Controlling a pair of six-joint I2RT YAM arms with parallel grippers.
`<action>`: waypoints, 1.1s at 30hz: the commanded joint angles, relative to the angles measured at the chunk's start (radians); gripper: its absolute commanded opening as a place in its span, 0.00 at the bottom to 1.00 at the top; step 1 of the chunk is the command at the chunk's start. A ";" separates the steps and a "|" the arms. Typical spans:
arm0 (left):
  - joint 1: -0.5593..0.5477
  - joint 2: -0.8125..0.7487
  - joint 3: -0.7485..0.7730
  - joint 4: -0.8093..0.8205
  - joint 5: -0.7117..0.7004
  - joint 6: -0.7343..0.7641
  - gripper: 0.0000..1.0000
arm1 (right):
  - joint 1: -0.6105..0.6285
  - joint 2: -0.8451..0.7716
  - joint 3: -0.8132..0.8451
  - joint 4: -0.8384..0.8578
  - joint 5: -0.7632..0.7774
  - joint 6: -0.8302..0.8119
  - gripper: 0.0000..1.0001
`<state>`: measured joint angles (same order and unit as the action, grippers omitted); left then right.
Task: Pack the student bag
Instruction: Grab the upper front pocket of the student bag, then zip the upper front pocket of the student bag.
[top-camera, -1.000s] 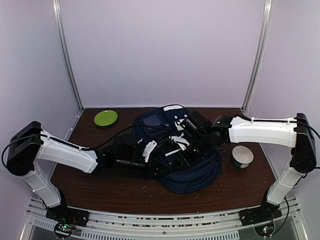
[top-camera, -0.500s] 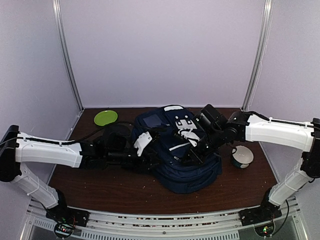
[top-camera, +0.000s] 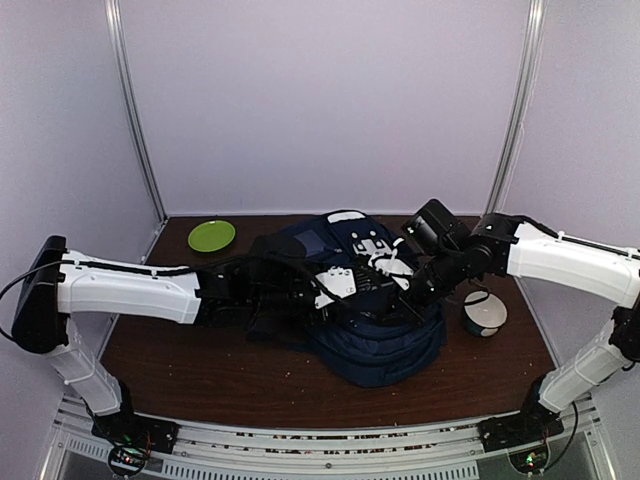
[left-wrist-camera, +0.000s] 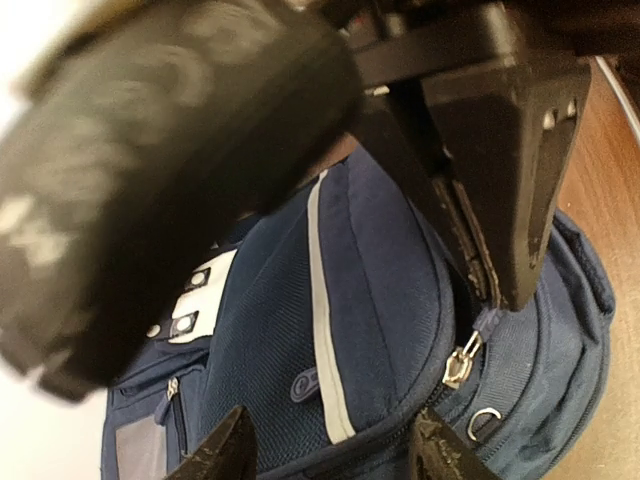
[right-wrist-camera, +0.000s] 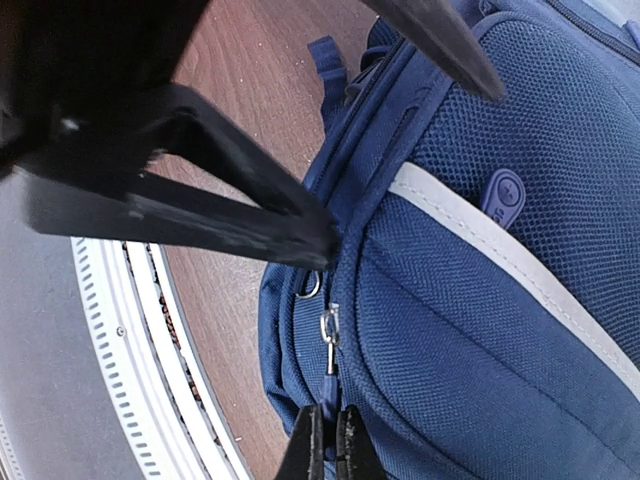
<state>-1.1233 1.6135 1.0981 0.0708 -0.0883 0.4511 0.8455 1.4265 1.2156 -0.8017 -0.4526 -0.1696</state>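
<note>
The navy student bag (top-camera: 385, 345) lies in the middle of the table, white stripe and buckle patch on top. It fills the left wrist view (left-wrist-camera: 380, 300) and the right wrist view (right-wrist-camera: 500, 300). My right gripper (right-wrist-camera: 327, 445) is shut on the blue fabric tab of a zipper pull (right-wrist-camera: 328, 360) on the bag's side; from above the right gripper (top-camera: 408, 298) sits on the bag's top. My left gripper (left-wrist-camera: 335, 455) is open over the bag's front panel, its jaws straddling the fabric by the zipper seam. From above the left gripper (top-camera: 378, 296) is close beside the right one.
A green plate (top-camera: 211, 235) lies at the back left of the table. A white and navy bowl (top-camera: 485, 313) stands right of the bag, under the right forearm. The table's near edge and metal rail (right-wrist-camera: 130, 340) are close to the bag.
My left arm has reached further right over the bag, until its gripper is beside the right one. My right gripper has shifted right along the bag's top.
</note>
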 joint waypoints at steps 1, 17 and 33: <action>-0.011 0.020 0.000 0.004 0.006 0.110 0.53 | -0.008 -0.045 0.012 -0.028 -0.038 -0.011 0.00; -0.093 0.182 0.075 0.027 -0.192 0.277 0.19 | -0.034 -0.036 0.004 -0.048 -0.050 -0.059 0.00; -0.070 -0.056 -0.215 0.066 -0.357 0.245 0.00 | -0.414 0.008 -0.073 -0.092 0.105 -0.279 0.00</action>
<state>-1.2209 1.6417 0.9676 0.1673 -0.3454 0.7280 0.5392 1.4094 1.1439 -0.9043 -0.4660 -0.3897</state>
